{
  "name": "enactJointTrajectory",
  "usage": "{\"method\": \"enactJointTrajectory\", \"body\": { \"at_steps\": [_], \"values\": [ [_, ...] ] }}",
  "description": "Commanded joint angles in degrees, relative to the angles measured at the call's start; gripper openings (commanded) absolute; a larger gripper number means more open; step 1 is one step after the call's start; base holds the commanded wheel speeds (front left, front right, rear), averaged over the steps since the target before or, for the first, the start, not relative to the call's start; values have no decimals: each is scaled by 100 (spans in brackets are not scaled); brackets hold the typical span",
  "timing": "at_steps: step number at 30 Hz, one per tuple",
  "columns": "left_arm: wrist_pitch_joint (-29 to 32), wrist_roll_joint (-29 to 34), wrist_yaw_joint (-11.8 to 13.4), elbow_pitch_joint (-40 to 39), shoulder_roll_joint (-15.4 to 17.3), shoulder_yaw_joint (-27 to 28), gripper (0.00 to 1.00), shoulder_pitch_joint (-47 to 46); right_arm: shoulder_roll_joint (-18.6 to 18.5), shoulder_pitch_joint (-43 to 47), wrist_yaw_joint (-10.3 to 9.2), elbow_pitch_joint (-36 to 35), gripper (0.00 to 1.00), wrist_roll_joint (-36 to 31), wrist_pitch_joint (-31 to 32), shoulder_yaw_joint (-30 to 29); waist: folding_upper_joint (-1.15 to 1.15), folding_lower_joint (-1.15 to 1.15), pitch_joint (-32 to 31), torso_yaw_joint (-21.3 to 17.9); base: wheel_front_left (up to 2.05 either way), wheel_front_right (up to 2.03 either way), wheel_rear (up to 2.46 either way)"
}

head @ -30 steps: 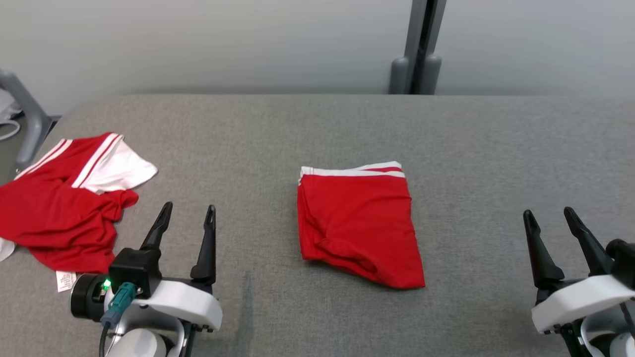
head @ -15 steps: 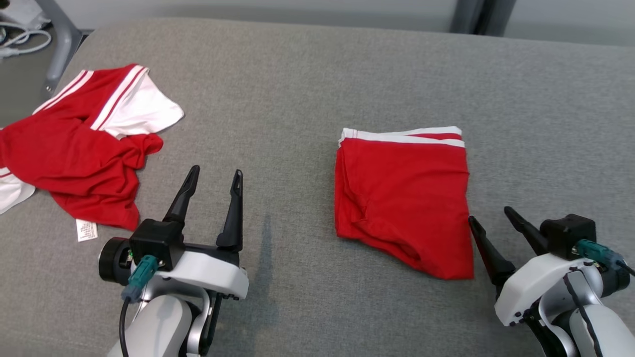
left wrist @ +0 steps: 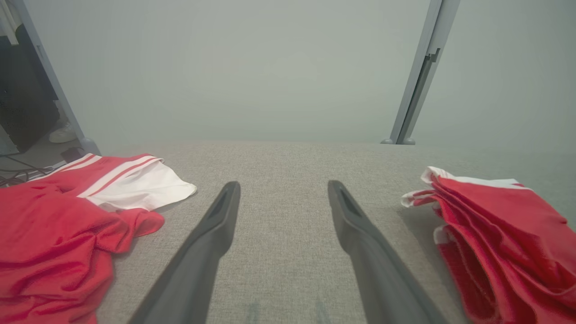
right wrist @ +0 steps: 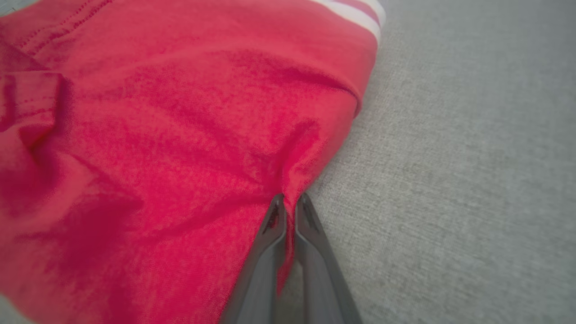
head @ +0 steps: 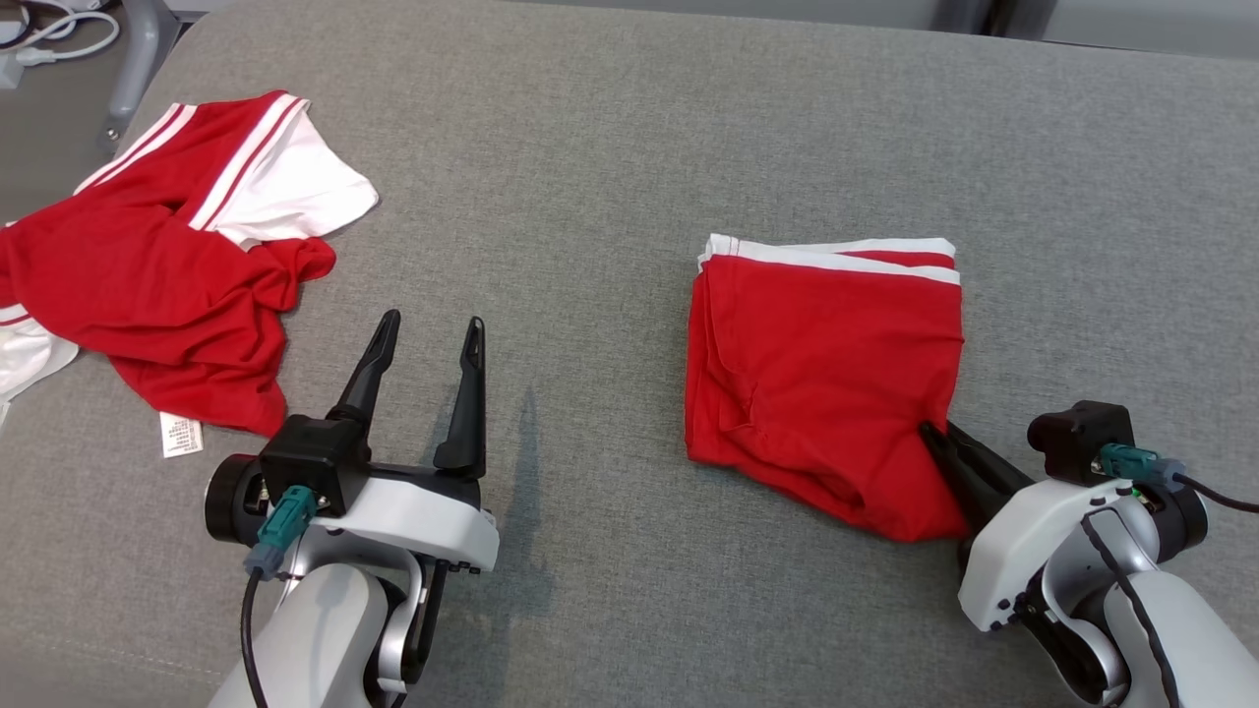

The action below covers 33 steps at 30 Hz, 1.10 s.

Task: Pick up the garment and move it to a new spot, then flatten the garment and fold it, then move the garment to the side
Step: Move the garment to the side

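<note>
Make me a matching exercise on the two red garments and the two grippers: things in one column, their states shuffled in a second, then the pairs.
Things
1. left garment
2. right garment
3. left gripper
4. right gripper

States
A. jaws shut on red cloth
B. crumpled
C. jaws open, holding nothing
D. neatly folded

Pairs: 1-B, 2-D, 3-C, 4-A

We find a broad table top point(head: 590, 147) covered in grey woven cloth, evenly lit, with only soft shadows on it. Behind it we note a plain pale grey wall point(left wrist: 247, 67) and a grey metal post point(left wrist: 420, 76) standing upright, its foot at the table's far edge. Past the far left corner we record a grey metal leg point(head: 133, 59), dull grey floor point(head: 49, 128) and white cables point(head: 59, 49).
</note>
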Motion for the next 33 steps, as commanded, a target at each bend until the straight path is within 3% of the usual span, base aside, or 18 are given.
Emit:
{"method": "enactJointTrajectory", "body": {
  "at_steps": [1, 8, 19, 26, 33],
  "values": [
    [-34, 38, -24, 32, 13, 54, 100, -62, -111, 4, -7, 73, 0, 42, 91, 17, 0, 0, -26, -47, 0, 0, 0],
    [-37, 99, -49, 3, 90, 188, 100, 39, -344, -10, -9, -218, 0, -52, 160, 163, 0, 0, -131, -421, 0, 0, 0],
    [42, 256, -44, -336, 375, 204, 100, 0, -869, 117, -5, -555, 0, -137, 283, 282, 0, 0, -93, -1763, 0, 0, 0],
    [254, 424, -42, -648, 560, 84, 100, -189, -1113, -159, -5, -281, 0, 27, 62, 486, 0, 0, 177, -2495, 0, 0, 0],
    [459, 532, -100, -860, 657, -44, 100, -390, -1602, -792, -5, 251, 0, 223, -431, 847, 0, 0, 509, -2903, 0, 0, 0]
  ]
}}
